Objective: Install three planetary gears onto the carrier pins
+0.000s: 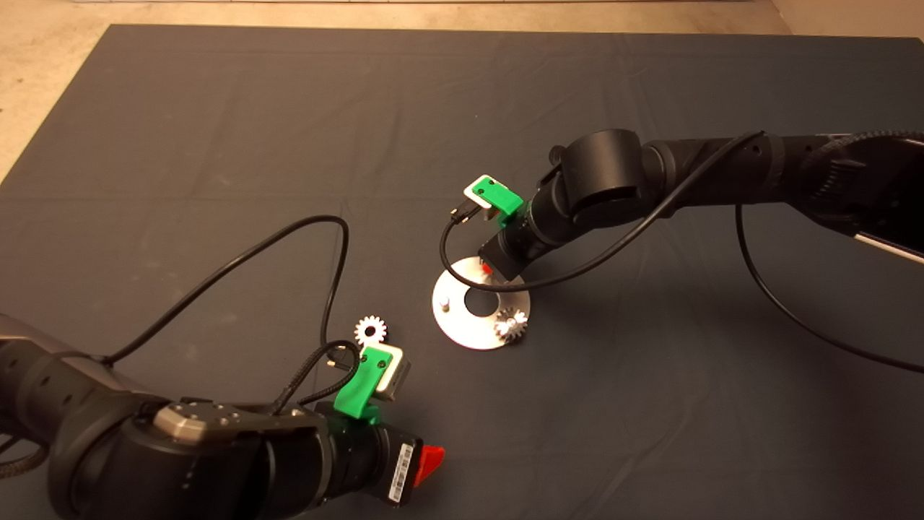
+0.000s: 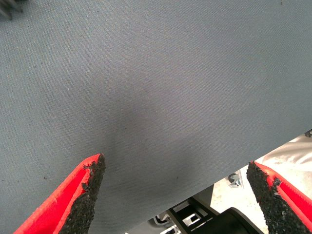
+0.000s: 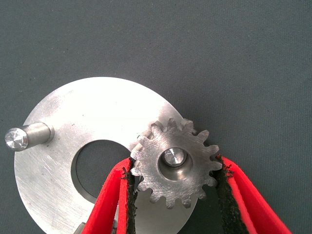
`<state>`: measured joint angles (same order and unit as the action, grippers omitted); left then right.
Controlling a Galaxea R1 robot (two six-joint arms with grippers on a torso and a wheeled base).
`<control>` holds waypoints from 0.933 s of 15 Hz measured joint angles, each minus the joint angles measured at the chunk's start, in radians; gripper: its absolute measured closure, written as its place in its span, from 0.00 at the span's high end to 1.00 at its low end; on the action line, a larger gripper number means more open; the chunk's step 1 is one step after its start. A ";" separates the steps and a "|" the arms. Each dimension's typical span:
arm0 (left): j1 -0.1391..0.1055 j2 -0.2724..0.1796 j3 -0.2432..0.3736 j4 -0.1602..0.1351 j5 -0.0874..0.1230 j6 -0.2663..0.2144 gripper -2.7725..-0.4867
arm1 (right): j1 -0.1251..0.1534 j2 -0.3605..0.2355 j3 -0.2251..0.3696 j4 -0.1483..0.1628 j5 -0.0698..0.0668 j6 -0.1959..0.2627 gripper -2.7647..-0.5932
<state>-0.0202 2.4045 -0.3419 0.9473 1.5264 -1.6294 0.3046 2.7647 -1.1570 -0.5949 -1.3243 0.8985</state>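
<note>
The silver disc [image 1: 462, 325] lies mid-mat and also shows in the right wrist view [image 3: 97, 112]. My right gripper [image 1: 487, 269] hangs over the disc's far edge. In the right wrist view it [image 3: 175, 162] is shut on a planetary gear [image 3: 161, 180] held over a carrier pin [image 3: 173, 157], with both pads touching its teeth. A second gear [image 1: 511, 323] sits on the disc's near right pin. One pin [image 1: 446, 303] stands bare and also shows in the right wrist view [image 3: 27, 136]. A third gear [image 1: 370, 331] lies loose on the mat left of the disc. My left gripper [image 1: 432, 462] is open and empty at the near edge.
The left wrist view shows the left gripper [image 2: 175, 163] over bare mat, with the mat's edge and floor clutter beyond and gear teeth [image 2: 9, 9] in one corner. Black cables loop from both wrists over the mat near the disc.
</note>
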 joint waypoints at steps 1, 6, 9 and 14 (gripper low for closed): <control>0.000 0.000 0.000 0.000 0.000 0.000 0.69 | 0.000 0.000 0.000 0.000 0.000 0.000 0.14; 0.000 0.000 0.000 0.000 0.000 0.000 0.69 | 0.000 0.000 0.000 0.000 -0.001 0.000 0.14; 0.000 0.000 0.000 0.000 0.000 0.000 0.69 | 0.000 0.000 0.000 0.000 -0.001 0.000 0.14; 0.000 0.000 0.000 0.000 0.000 0.000 0.69 | 0.000 0.001 0.000 0.000 -0.003 0.000 0.16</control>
<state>-0.0202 2.4045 -0.3419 0.9477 1.5268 -1.6294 0.3045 2.7653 -1.1570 -0.5950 -1.3268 0.8985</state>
